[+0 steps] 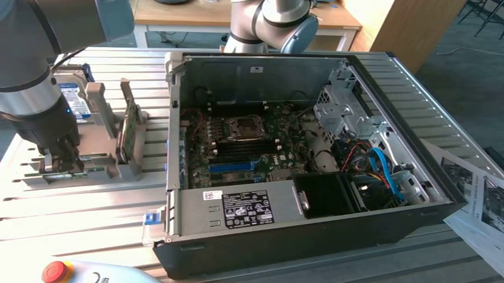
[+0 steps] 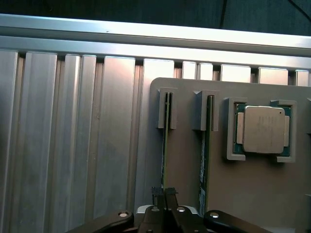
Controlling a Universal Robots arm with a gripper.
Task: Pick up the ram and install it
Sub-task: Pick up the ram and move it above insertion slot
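Two thin green sticks stand on edge in a grey holder (image 1: pixel 101 171), which lies on the slatted table at nine o'clock from the open computer case (image 1: pixel 315 233). The ram (image 2: pixel 165 145) is the one under the arm. The gripper (image 2: pixel 164 195) is down over it, jaws closed and pinching its upper edge near the middle, as far as the wrist view shows. The second stick (image 2: pixel 206 145) stands just beside it, apart, and beyond that stick the square silver processor (image 2: pixel 263 129) rests in its own pocket.

I judge the ram light and stiff, but thin and fragile. It will not sag, yet it could crack or twist if levered sideways in its slots. Its flat faces offer the surest hold, gripped across the thickness and clear of the contact edge.

Inside the case, the motherboard (image 1: pixel 236 147) lies at the centre, with loose papers (image 1: pixel 476 200) at three o'clock outside.
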